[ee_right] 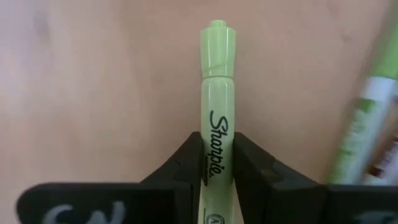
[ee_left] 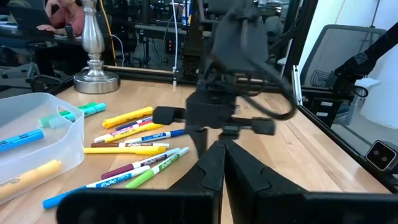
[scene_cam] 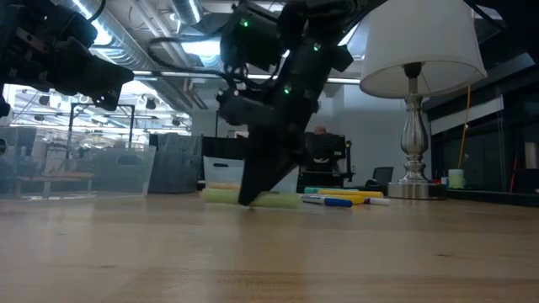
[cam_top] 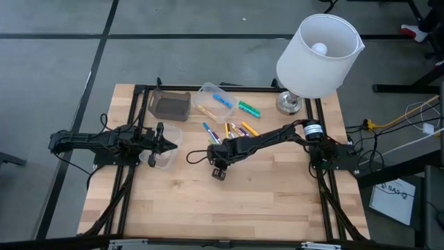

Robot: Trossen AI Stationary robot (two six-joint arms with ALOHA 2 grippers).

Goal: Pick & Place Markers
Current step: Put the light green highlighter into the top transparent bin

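From above, the wooden table [cam_top: 229, 208] carries scattered markers [cam_top: 232, 130] mid-table, where the right gripper [cam_top: 216, 164] reaches down; the left gripper [cam_top: 168, 144] hovers over a clear container [cam_top: 165, 158], fingers unreadable. The right wrist view shows fingers [ee_right: 186, 165] clamping a light-green highlighter [ee_right: 217, 112]

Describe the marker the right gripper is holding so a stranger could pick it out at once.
Start at the white lamp at the table's far right corner, then follow the right arm to the right gripper near the table's middle. Its fingers are clamped on a light green Sharpie highlighter. Unlike the loose markers beside it, it alone is gripped.
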